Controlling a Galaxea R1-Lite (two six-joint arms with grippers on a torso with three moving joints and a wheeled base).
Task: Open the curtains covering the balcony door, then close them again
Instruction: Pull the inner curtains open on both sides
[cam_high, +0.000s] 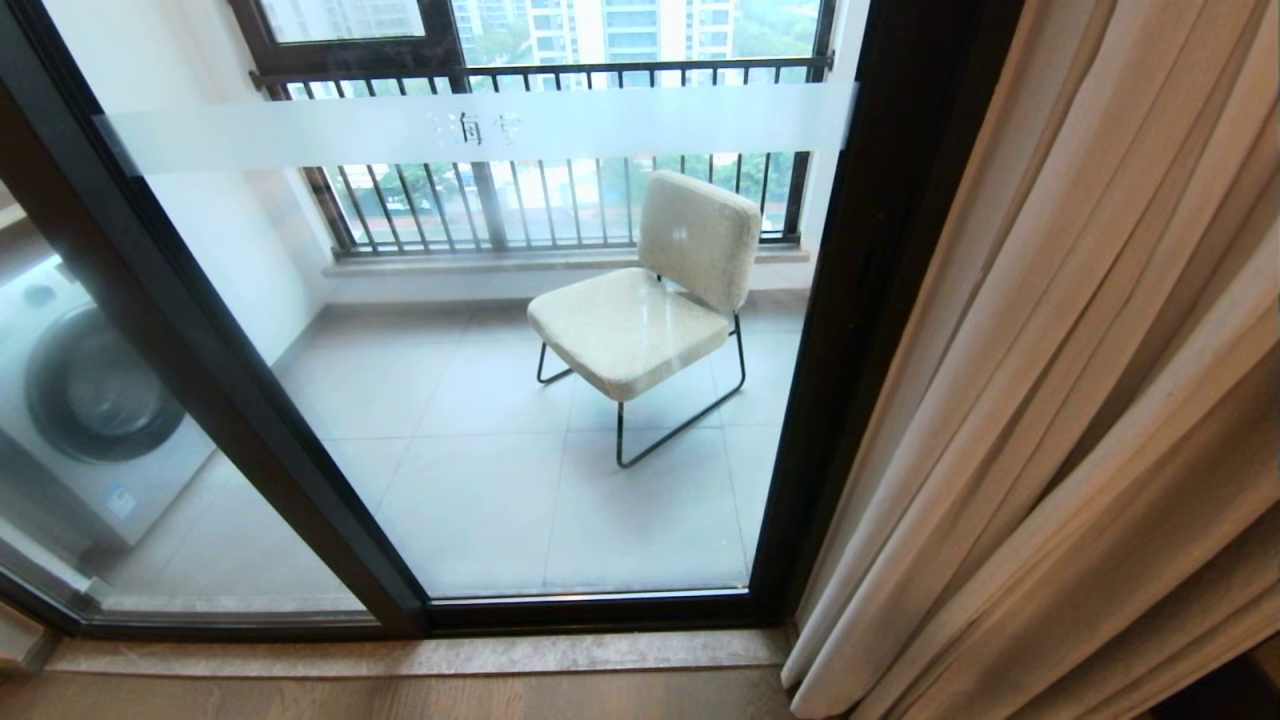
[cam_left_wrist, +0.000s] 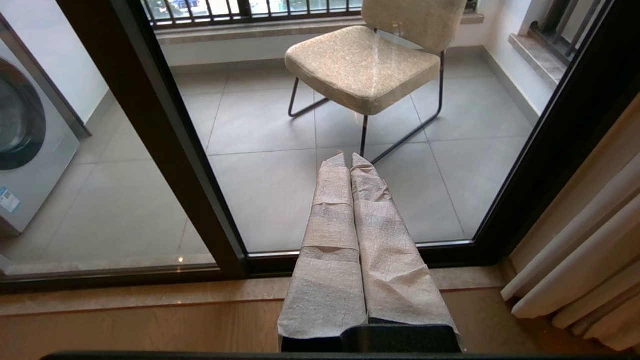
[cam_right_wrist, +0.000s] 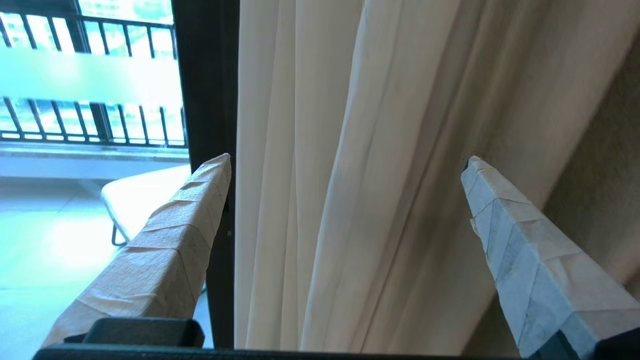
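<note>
1. You're looking at the balcony door (cam_high: 560, 400), tall glass sliding panels in thick black-brown frames, with most of the glass uncovered in your head view.
2. The curtains (cam_high: 1080, 400), floor-length pleated drapes of heavy beige woven fabric, hang bunched to the right of the door's right-hand frame, their hems just above the wooden floor (cam_high: 400, 695).
3. A frosted horizontal band (cam_high: 480, 128) with small characters crosses the glass near the top.
4. Through the glass you can see a cream upholstered chair on thin black metal legs (cam_high: 650, 310) standing on grey floor tiles, in front of a black-railed balcony window (cam_high: 540, 190).
5. Off to the left, behind the other panel, sits a white front-loading washing machine (cam_high: 90, 400).
6. Neither arm shows in your head view.
7. Your right pincer (cam_right_wrist: 345, 165) is spread wide, its two tape-wrapped fingers (cam_right_wrist: 180, 240) well apart, holding nothing.
8. It faces the curtain folds by the dark door frame; whether a finger touches the fabric you cannot tell.
9. Your left pincer (cam_left_wrist: 350, 160) is pressed fully together, fingers side by side, empty.
10. It points down toward the glass and the door sill (cam_left_wrist: 150, 290), with the chair beyond its tips and the curtains off to one side.
</note>
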